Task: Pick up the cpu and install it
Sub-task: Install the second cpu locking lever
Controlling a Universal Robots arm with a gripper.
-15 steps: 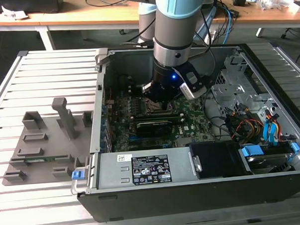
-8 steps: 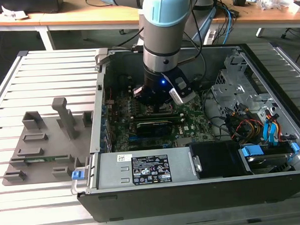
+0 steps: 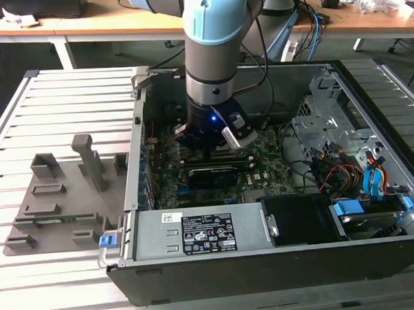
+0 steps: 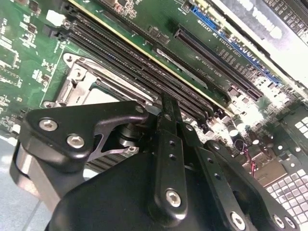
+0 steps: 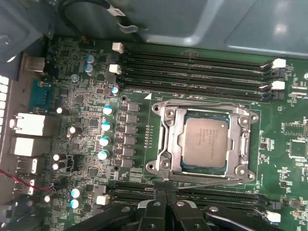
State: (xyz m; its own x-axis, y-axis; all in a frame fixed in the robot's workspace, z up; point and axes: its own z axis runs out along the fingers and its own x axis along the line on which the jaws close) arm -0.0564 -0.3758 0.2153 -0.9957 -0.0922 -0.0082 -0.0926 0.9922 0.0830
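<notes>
Claw [image 5: 166, 211] fingertips within picture edge

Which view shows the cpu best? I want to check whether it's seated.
The first wrist view: the cpu lies flat inside the socket frame, unobstructed. In the second wrist view the gripper covers most of the socket. In the exterior view the arm stands over that spot.

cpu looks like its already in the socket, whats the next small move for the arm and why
Probably a short straight lift away from the board. In the first wrist view the small square silvery-topped cpu lies flat inside the metal-rimmed socket frame, and the black gripper sits beside the frame, not on the chip. Nothing looks left to hold, so backing off seems safest.
</notes>
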